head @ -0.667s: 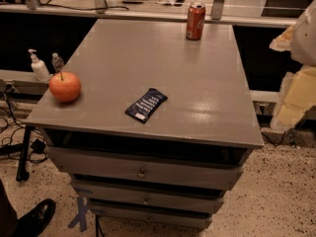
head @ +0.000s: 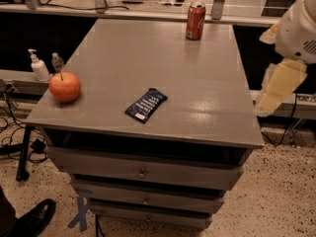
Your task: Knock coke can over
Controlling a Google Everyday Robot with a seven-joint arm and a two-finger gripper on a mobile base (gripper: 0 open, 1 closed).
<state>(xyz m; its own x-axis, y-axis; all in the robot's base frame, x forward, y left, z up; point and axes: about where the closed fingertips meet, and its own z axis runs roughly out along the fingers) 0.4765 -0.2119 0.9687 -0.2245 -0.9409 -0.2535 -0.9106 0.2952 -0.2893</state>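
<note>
The coke can [head: 195, 21], red-orange with a silver top rim, stands upright at the far edge of the grey cabinet top [head: 207, 73], right of the middle. My gripper [head: 277, 89], pale yellow under a white arm housing, hangs off the right side of the cabinet. It is well short of the can, nearer to me and further right, and touches nothing.
An orange-red apple [head: 64, 86] sits at the left edge of the top. A dark blue snack packet [head: 146, 104] lies near the front middle. Two small bottles [head: 38, 66] stand on a ledge to the left. A shoe [head: 34, 218] shows on the floor at bottom left.
My gripper has shifted a little left and up at the right edge of the view. The can, apple and packet have not moved.
</note>
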